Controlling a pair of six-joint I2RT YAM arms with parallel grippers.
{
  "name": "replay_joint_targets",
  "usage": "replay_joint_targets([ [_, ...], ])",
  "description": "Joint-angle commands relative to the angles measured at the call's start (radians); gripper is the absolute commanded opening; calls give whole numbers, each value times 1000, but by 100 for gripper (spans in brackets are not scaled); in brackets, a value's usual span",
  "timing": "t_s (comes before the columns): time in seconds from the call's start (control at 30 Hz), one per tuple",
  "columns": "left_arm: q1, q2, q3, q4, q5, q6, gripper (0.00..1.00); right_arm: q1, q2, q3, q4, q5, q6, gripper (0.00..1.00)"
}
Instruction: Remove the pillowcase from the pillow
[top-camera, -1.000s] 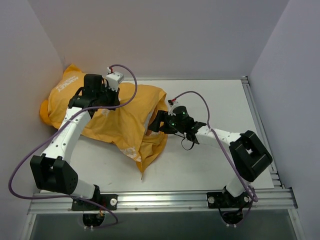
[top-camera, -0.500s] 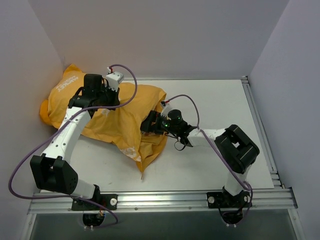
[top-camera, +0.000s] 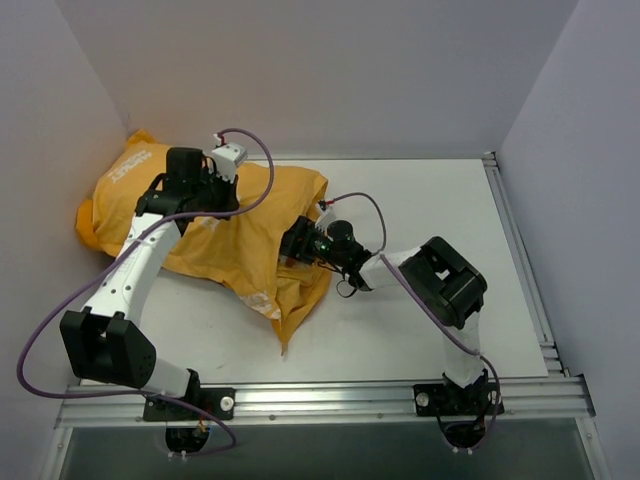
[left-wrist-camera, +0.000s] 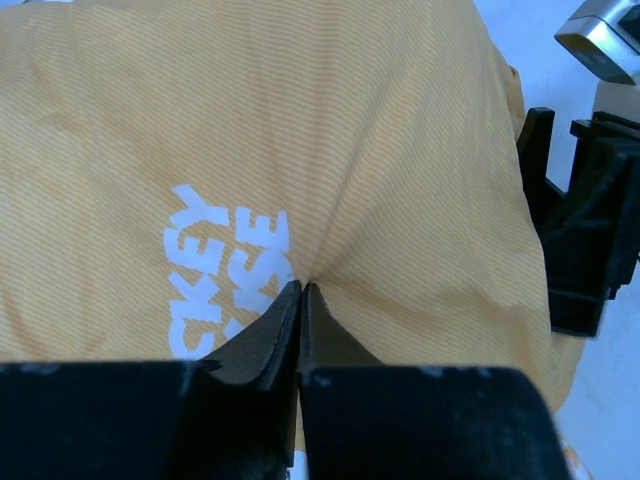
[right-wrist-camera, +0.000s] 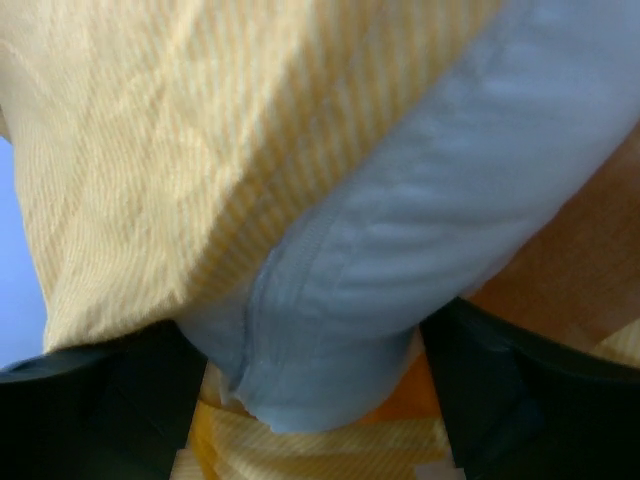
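The pillowcase (top-camera: 245, 255) lies at the far left of the table (top-camera: 430, 190), bunched against the left wall (top-camera: 50, 150). We note the left gripper (left-wrist-camera: 300, 298) clenched on a fold of it beside the white lettering (left-wrist-camera: 225, 270). The right gripper (right-wrist-camera: 318, 395) is at the open right end, jaws spread. A white corner of the pillow (right-wrist-camera: 400, 240) sits between them.

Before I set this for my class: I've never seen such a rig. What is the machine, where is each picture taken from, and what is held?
Two robot arms are bolted to a table. One picture looks down from above; the other two come from cameras on the wrists. An orange-yellow pillowcase lies on the table. The left gripper is pinched shut on its fabric. The right gripper is open, its fingers either side of a corner of the white pillow.
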Motion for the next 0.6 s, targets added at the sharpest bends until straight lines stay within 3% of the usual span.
replay_joint_targets([
  [0.0, 0, -16, 72, -13, 74, 35, 11, 3, -2, 62, 122, 57, 9, 59],
  [0.03, -12, -14, 88, -53, 120, 73, 25, 2, -4, 65, 122, 54, 6, 45],
  [0.07, -30, -14, 96, -72, 132, 87, 52, 3, -4, 65, 129, 45, 7, 30],
  [0.1, -52, -16, 102, -84, 132, 104, 63, 3, -1, 65, 130, 39, 9, 12],
  [0.17, -130, -28, 115, -101, 109, 135, 81, 3, 5, 64, 158, 25, 28, 0],
  [0.33, -205, -27, 138, -145, 131, 161, 86, 5, 2, 42, 227, -2, 73, 0],
  [0.57, -329, 88, 93, -142, -108, 207, 86, 15, -56, 41, 158, 13, 27, 0],
])
